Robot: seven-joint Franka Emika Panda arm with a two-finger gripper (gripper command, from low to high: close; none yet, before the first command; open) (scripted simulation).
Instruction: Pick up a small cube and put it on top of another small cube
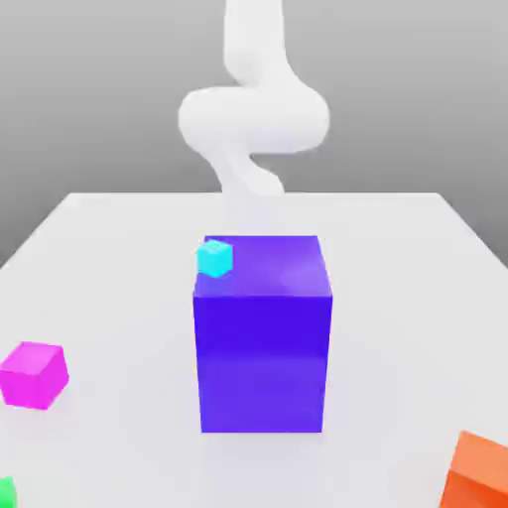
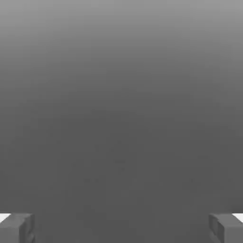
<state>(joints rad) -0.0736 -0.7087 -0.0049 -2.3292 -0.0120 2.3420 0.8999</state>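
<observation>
Gripper (image 2: 121,228) fully open, empty.
Fingertips (image 2: 16,228) wide apart. Cyan cube (image 1: 214,257) resting on purple block (image 1: 263,337); magenta cube (image 1: 34,374) well apart on table (image 1: 119,258).

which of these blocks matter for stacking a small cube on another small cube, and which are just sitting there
Likely part of the job:
- cyan cube, small, on top of the big block, at its left edge
- magenta cube, small, on the table
- gripper, fingers wide apart, nothing between them

Just lying about:
- big purple block
- orange block, cut off by the frame
- green piece, barely visible
</observation>
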